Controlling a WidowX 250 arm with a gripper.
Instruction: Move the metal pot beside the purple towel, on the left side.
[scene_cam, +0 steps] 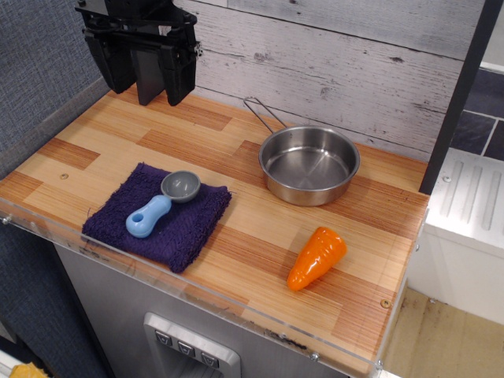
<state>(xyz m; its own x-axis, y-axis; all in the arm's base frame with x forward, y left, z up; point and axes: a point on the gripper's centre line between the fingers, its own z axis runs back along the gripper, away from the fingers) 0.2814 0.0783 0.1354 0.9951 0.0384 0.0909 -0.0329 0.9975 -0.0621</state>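
The metal pot [309, 164] is a round shallow shiny steel pan with a thin wire loop handle pointing to the back left. It stands at the back middle-right of the wooden table, empty. The purple towel [159, 214] lies flat near the front left edge, well apart from the pot. A blue-handled scoop [163, 202] with a grey bowl lies on the towel. My gripper [142, 75] hangs high over the back left corner, far from the pot. Its black fingers point down with nothing between them; whether they are open or shut does not show.
An orange toy carrot [316, 257] lies at the front right. A grey plank wall [354, 55] backs the table and a blue-grey wall stands on the left. A clear plastic lip [197, 295] runs along the front edge. Bare wood lies left of the towel.
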